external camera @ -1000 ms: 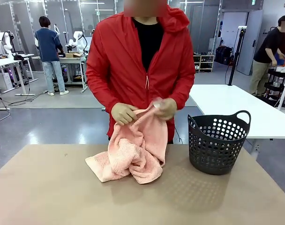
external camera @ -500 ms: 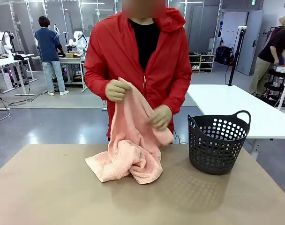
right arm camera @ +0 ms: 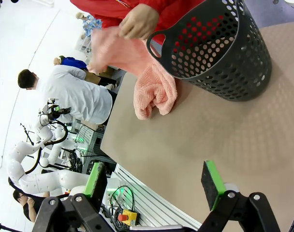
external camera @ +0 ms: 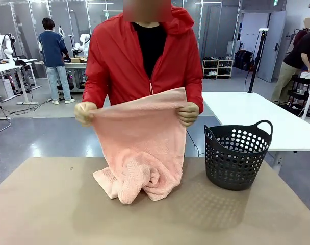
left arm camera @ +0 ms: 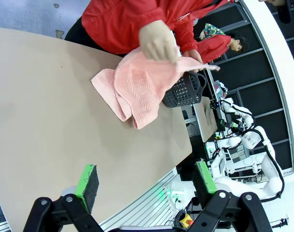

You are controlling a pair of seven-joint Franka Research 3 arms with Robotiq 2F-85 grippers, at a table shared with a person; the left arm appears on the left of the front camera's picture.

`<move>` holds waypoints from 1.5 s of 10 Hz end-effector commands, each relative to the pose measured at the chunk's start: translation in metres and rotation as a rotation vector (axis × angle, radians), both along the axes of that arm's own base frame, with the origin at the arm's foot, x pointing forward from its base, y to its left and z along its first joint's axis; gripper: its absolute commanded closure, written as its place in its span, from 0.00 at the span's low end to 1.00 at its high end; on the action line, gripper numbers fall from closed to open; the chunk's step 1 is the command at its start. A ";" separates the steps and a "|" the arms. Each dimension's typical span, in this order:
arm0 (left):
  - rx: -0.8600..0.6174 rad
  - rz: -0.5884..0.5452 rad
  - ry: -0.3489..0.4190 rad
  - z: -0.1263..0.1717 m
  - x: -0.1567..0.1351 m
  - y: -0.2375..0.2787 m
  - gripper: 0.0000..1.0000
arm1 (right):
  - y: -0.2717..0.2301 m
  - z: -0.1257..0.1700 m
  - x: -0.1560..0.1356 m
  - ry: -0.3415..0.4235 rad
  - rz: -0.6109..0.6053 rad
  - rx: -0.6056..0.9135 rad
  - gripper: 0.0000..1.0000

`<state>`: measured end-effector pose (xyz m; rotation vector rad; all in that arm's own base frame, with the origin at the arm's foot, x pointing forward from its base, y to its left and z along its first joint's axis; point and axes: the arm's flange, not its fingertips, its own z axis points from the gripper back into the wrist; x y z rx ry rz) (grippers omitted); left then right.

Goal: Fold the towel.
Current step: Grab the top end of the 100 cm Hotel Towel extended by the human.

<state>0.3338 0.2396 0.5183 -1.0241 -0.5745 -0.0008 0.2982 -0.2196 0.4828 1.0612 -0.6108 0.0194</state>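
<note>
A person in a red jacket stands at the far side of the table and holds the salmon-pink towel [external camera: 139,138] up by its top edge, one hand [external camera: 85,112] at each corner. Its lower part lies bunched on the tabletop [external camera: 134,186]. The towel also appears in the left wrist view [left arm camera: 137,89] and the right wrist view [right arm camera: 154,89]. My left gripper [left arm camera: 146,180] is open above the near part of the table, far from the towel, nothing between its green pads. My right gripper [right arm camera: 154,180] is open too, back from the basket.
A black perforated basket [external camera: 236,155] stands on the table to the right of the towel, seen close in the right wrist view [right arm camera: 219,53]. The brown tabletop [external camera: 53,214] has free room on the left and along the near side. A white table stands behind the basket.
The person has spread the towel: from a bunched grip near the chest, the hands moved apart and now stretch the top edge wide, so the cloth hangs flat.
</note>
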 end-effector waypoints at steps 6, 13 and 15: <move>-0.007 -0.013 -0.019 0.001 0.000 0.001 0.00 | -0.001 0.002 0.001 -0.026 0.005 0.005 0.00; -0.007 -0.013 -0.019 0.001 0.000 0.001 0.00 | -0.001 0.002 0.001 -0.026 0.005 0.005 0.00; -0.007 -0.013 -0.019 0.001 0.000 0.001 0.00 | -0.001 0.002 0.001 -0.026 0.005 0.005 0.00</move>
